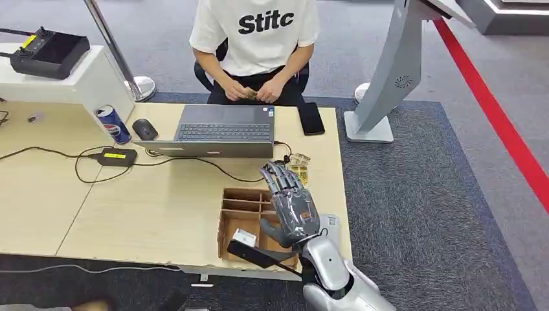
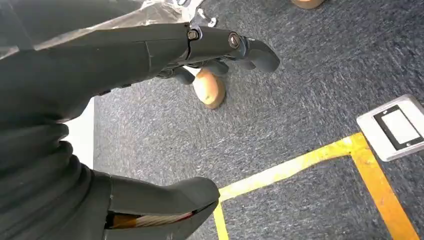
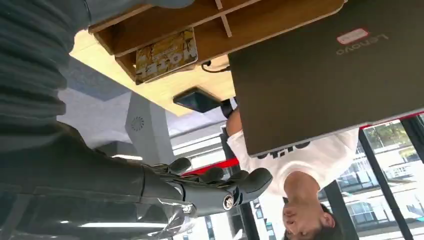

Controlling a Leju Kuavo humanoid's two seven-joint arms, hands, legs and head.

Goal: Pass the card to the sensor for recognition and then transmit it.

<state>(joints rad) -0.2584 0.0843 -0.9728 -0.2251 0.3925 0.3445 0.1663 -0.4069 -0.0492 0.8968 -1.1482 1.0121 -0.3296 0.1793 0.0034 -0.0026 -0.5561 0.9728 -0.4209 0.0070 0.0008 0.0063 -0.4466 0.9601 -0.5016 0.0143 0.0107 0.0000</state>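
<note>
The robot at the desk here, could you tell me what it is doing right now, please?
The robot's right hand hovers open, holding nothing, above a wooden organizer at the desk's near edge, beside a yellow card. No card has been picked up yet. Its left hand hangs over the carpet, empty. Across the desk, a person sits behind a laptop.

Open fingers (image 3: pixel 220 182) near laptop (image 3: pixel 320 75)
</note>
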